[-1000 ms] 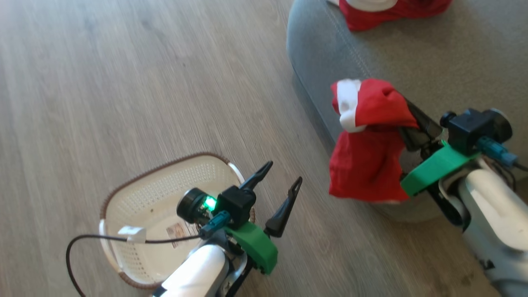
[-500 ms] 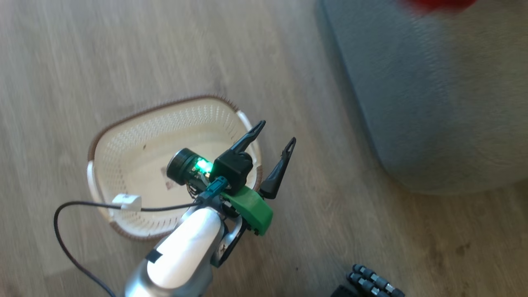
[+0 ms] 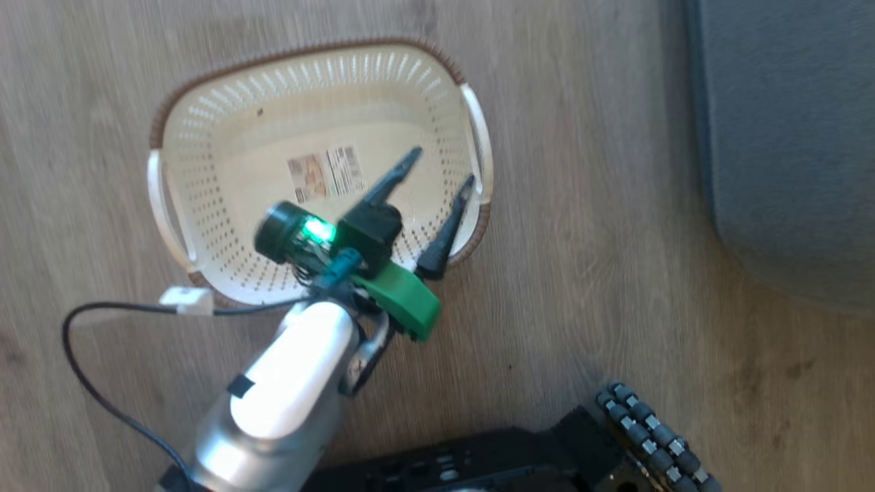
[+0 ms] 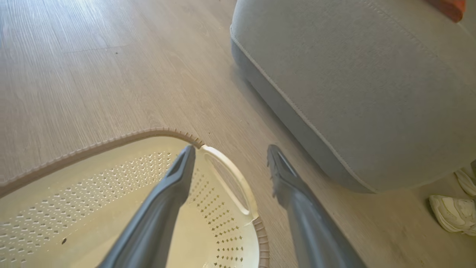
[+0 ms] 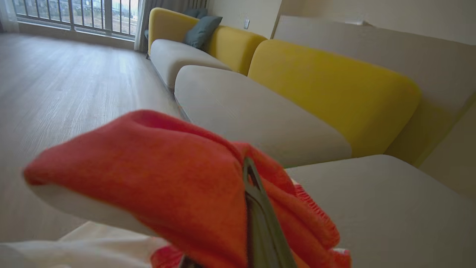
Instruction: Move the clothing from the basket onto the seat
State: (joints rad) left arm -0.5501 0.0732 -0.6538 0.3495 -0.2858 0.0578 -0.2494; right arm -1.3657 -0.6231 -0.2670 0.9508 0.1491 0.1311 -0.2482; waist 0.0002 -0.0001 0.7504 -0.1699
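The head camera has swung since a second ago. Then it looked at the seat's edge with the right arm's red bundle before it; now it looks straight down on the basket point(image 3: 307, 53). The shift is the camera's, not the things'. The view is useful all the same: the basket is bare down to its label point(image 3: 325, 171), as it was then. So we judge that nothing has gone in since. The piece in hand is not the last of the clothing point(image 5: 148, 167).

That piece hangs from the right gripper point(image 5: 245, 175), which is pinched tight on it, with one dark finger showing through the folds. The seat point(image 5: 390, 208) lies just beyond it. The cloth is close and blurred, so we cannot tell how far above the cushion it hangs. The bundle's long axis runs across the right wrist view. Its rounded red-and-white end points to that view's left, away from the yellow backrest point(image 5: 334, 85).

The left gripper point(image 3: 443, 166) hovers over the basket's right-hand handle point(image 3: 475, 130), fingers spread wide with nothing between them. The basket's long axis lies across the head view, with a handle at each short end.
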